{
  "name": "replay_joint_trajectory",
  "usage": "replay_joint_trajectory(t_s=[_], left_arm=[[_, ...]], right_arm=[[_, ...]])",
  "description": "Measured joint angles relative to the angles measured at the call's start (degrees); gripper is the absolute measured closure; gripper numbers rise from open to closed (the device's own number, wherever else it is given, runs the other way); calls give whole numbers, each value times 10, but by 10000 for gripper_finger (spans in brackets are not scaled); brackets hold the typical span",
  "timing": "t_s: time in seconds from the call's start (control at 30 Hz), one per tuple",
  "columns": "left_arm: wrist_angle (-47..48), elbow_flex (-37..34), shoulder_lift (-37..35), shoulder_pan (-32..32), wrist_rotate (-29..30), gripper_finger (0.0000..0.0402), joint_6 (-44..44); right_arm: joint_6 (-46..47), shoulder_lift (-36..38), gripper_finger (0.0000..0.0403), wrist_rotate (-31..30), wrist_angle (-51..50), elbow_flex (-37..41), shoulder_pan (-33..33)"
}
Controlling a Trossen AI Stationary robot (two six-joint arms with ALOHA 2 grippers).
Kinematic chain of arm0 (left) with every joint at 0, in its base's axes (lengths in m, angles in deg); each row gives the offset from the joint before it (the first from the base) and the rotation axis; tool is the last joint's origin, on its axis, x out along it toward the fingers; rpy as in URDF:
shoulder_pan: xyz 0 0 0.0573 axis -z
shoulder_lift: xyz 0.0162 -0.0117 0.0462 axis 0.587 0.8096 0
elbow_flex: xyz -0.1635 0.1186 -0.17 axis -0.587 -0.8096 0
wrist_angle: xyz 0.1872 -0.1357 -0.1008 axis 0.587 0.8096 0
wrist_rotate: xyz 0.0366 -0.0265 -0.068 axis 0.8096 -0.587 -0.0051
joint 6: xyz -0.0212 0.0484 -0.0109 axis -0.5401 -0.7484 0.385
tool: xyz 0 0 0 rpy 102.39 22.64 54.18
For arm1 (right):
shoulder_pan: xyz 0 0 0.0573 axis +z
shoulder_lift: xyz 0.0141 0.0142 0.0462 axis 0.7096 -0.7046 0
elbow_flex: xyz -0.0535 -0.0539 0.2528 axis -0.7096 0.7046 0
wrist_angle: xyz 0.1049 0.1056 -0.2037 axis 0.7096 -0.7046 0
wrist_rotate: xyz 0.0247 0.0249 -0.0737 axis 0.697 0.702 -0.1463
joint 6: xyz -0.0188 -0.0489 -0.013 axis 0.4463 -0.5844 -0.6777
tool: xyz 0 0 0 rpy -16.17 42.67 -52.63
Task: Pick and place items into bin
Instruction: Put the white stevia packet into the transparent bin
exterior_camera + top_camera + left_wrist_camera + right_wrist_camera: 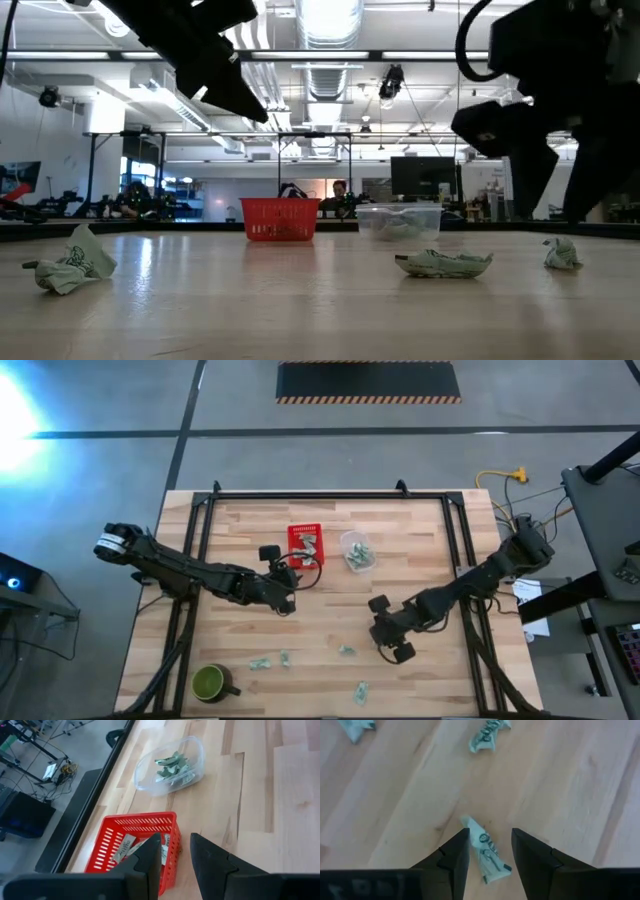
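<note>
basket [306, 544] left of tub [358, 551] | loose items [346, 651] on table [420, 550] nearer front | mug [209, 683] front-left corner

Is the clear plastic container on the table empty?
No: the left wrist view shows several crumpled green-and-white pieces lying inside the clear container, which sits beyond the red basket.

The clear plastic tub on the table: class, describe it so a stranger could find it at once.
Start at the wooden table and find the red basket near its far edge. Just beside it sits the clear plastic tub, holding green-and-white crumpled pieces. Unlike the basket, it is see-through and rounded.
</note>
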Motion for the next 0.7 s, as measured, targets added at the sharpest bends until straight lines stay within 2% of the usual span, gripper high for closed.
replay_joint_trajectory(t_s=[0.33,0.7], left_arm=[[0,0,0,0,-3,315,0],[0,0,1,0,-3,315,0]], right_arm=[[24,-7,222,4,-5,6,0],[63,-7,221,0,2,26,0]])
